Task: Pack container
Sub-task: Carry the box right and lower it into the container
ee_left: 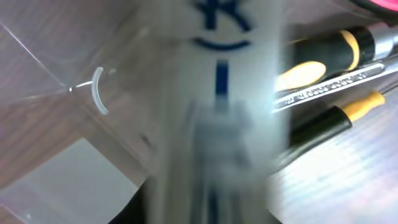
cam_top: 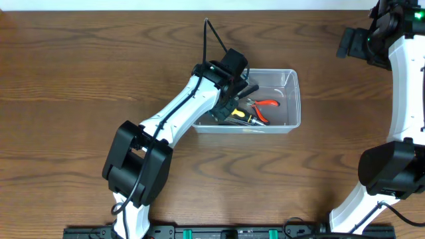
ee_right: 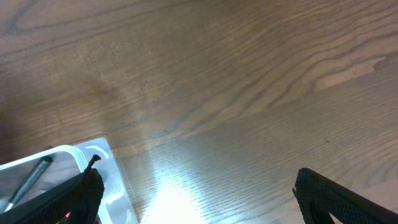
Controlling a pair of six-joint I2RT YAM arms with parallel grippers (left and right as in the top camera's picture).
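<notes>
The left gripper point(cam_top: 234, 98) is down inside the container point(cam_top: 296, 99), at its left end. It looks closed on a white and blue box point(ee_left: 217, 124), but that close view is blurry. Red pliers point(cam_top: 267, 103) and a black and yellow screwdriver point(ee_left: 323, 59) lie just beside it. The right gripper point(ee_right: 199, 199) is wide open and holds nothing, over the table point(cam_top: 80, 79), well apart from the container.
</notes>
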